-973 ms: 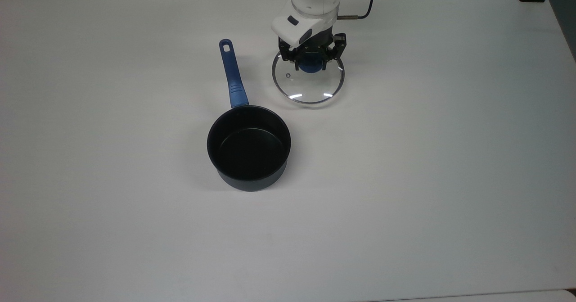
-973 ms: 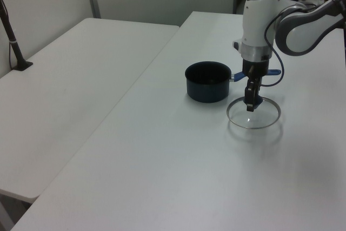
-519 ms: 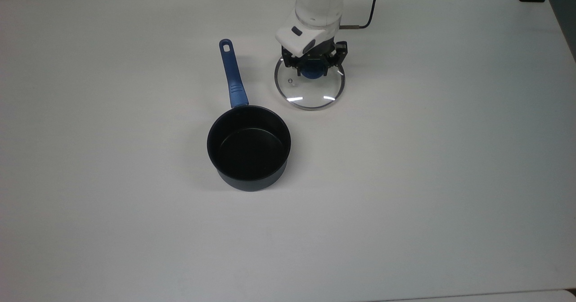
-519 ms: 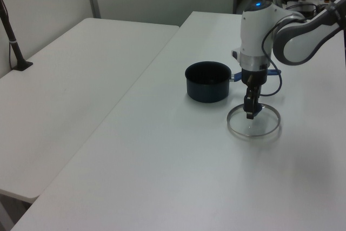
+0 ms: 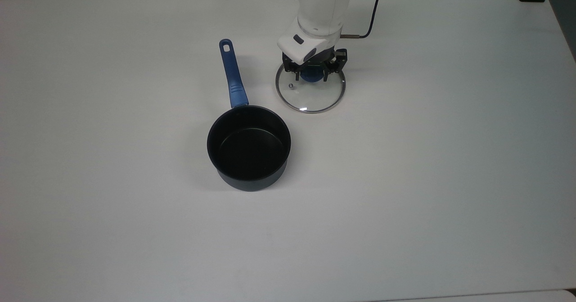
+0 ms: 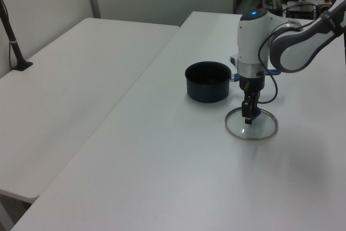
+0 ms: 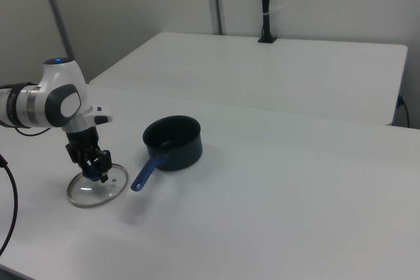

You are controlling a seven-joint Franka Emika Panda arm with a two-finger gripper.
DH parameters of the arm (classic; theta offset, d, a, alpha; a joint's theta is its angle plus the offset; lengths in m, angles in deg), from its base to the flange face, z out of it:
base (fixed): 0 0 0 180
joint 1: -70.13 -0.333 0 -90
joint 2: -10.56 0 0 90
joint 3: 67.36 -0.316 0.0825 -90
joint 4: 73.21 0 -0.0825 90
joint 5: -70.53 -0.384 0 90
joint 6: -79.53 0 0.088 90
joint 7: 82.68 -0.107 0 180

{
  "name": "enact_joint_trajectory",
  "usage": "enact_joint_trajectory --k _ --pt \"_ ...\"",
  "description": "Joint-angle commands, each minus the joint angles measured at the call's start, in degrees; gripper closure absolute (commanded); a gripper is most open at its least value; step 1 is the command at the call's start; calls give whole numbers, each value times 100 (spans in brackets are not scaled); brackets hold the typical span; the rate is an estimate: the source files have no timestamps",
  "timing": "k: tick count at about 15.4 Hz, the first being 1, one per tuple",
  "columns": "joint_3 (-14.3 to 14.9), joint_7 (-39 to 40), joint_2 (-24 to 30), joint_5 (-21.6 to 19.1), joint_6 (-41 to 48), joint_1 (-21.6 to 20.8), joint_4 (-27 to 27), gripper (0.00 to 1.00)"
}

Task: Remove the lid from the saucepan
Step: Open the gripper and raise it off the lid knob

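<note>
Saucepan uncovered mid-tabletop, slim blue handle pointing to far edge in top view. Glass lid flat beside handle; gripper closed around blue knob.

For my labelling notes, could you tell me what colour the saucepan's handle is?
Blue, seen best in the top view: the saucepan's handle.

We see even, bright overhead light and soft, faint shadows on the white table. A small glare spot sits on the lid rim; the saucepan interior reflects dimly.
</note>
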Motion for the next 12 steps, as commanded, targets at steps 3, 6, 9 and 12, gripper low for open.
enact_joint_trajectory --k 3,6,9,12 --pt "2 -284 164 128 77 -4 70 0" --pt "11 -266 375 128 796 66 359 0" --pt "11 -240 831 128 1236 286 430 0" --pt "11 23 1184 128 1807 610 719 0"
